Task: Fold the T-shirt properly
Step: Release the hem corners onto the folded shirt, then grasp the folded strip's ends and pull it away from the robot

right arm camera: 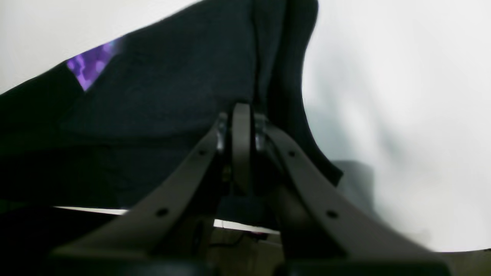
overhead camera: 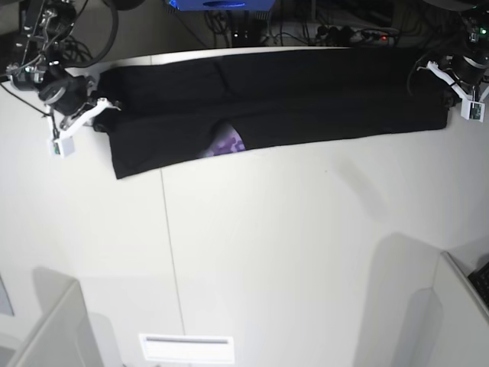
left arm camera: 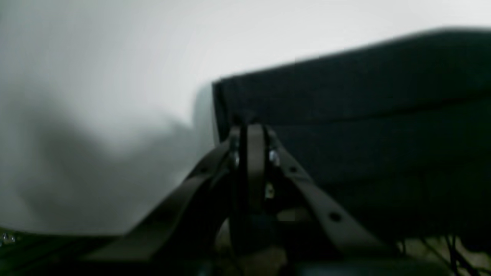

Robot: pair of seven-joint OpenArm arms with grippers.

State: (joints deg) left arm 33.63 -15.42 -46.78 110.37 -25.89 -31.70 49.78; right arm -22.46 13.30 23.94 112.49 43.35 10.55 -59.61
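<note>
Reading the base view from left to right: the right gripper (overhead camera: pixel 103 107) sits at the left edge of the white table (overhead camera: pixel 306 245), closed on one end of the T-shirt (overhead camera: pixel 267 99), which lies as a long, narrow black band across the far part of the table, folded lengthwise so that an upper layer overlaps a lower one. Near the band's lower edge, somewhat left of centre, a small purple patch of print (overhead camera: pixel 225 145) shows where the layers part. At the far right, the left gripper (overhead camera: pixel 445 95) meets the other end of the band, with its white wrist camera housing (overhead camera: pixel 467 103) just beside the cloth. In the right wrist view, the right gripper (right arm camera: pixel 241 111) has its fingers pressed together, with dark cloth of the T-shirt (right arm camera: pixel 165 96) rising directly from the tips; a sliver of the print (right arm camera: pixel 90 67) is visible at upper left, and bare table (right arm camera: pixel 402 96) fills the right side. In the left wrist view, which is blurred, the left gripper (left arm camera: pixel 253 130) likewise has its fingers closed at the corner of the T-shirt (left arm camera: pixel 364 115), the table (left arm camera: pixel 115 76) lying pale to the left.
</note>
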